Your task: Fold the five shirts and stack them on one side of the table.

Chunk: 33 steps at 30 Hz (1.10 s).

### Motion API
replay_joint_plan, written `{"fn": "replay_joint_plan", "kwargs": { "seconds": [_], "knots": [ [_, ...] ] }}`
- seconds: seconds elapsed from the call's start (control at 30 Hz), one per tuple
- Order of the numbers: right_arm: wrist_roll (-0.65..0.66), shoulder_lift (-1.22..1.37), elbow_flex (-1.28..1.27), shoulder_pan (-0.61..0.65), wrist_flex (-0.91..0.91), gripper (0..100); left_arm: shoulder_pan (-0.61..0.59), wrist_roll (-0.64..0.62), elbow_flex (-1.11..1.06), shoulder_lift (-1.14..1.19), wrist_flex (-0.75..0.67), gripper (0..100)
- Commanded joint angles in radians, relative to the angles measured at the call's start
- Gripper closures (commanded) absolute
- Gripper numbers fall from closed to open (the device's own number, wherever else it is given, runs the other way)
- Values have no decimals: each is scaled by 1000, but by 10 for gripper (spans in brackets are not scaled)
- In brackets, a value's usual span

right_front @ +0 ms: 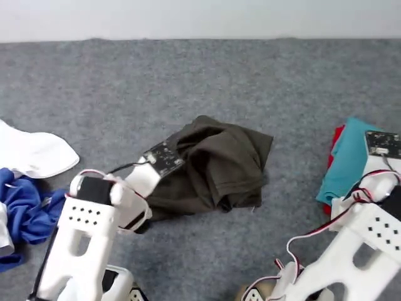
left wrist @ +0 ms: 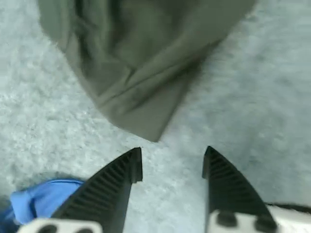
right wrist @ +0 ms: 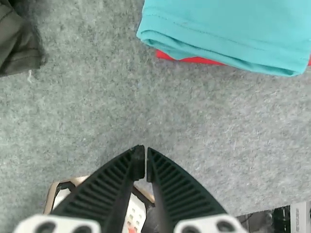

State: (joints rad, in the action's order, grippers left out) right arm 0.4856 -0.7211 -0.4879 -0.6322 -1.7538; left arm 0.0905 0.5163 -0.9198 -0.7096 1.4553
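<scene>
Olive shirt (left wrist: 141, 58) just beyond the spread left gripper (left wrist: 173, 151), apparently untouched

The high camera, fixed off my arms, looks down over the whole grey table (right_front: 200, 81), both arms at its near edge. My left wrist camera rides just behind my left gripper (left wrist: 173, 156), peering close past its parted fingers at the dark olive shirt (left wrist: 141, 63) lying just ahead of the tips. My right wrist camera looks the same way past my right gripper (right wrist: 146, 154), fingers pressed together, towards the teal shirt (right wrist: 228, 34) ahead. All three views share the dark olive shirt; the high and right wrist views share the teal shirt.
</scene>
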Motion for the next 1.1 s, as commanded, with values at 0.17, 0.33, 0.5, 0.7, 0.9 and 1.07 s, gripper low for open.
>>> {"fn": "replay_joint_plan", "kwargs": {
  "seconds": [0.17, 0.33, 0.5, 0.7, 0.9, 1.07],
  "knots": [
    [-3, -27, 6, -7, -38, 990, -58, 68, -104, 157, -258, 785],
    [-3, -27, 6, -7, -38, 990, -57, 68, -101, 315, -387, 785],
    [-3, -27, 6, -7, -38, 990, -58, 68, -19, 450, -377, 804],
    [-3, -27, 6, -7, -38, 990, -49, 66, 47, 571, -370, 886],
    [-3, -27, 6, -7, -38, 990, -25, 68, 101, 486, -292, 987],
    [-2, -27, 9, -4, -38, 990, -43, 64, 321, 198, -78, 987]
  ]
}}
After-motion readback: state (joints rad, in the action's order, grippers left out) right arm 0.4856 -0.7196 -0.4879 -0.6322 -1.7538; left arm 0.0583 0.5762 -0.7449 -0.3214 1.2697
